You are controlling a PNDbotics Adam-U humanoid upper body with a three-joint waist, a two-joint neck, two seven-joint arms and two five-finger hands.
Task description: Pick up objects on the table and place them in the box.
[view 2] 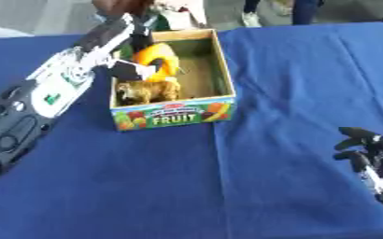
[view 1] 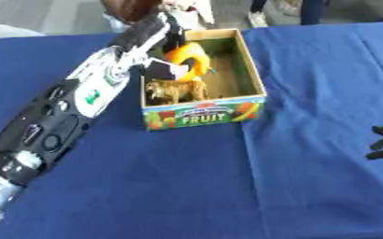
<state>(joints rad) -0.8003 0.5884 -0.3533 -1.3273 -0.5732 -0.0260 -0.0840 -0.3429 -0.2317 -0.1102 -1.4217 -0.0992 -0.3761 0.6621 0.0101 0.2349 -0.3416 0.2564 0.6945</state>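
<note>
A cardboard box [view 1: 204, 115] with a "FRUIT" label stands at the middle back of the blue table. A brown toy animal [view 1: 177, 89] lies inside it near the front wall. My left arm reaches in from the lower left to the box's left side. My left hand [view 1: 161, 68] is over the box's left half, fingers curled on an orange-yellow curved object [view 1: 191, 57] that hangs inside the box opening. My right hand [view 2: 368, 155] hovers open at the right edge, fingers pointing left, holding nothing.
A blue cloth [view 1: 187, 177] covers the whole table, with a crease running down from the box's front right corner. People's legs and shoes show past the far edge, behind the box.
</note>
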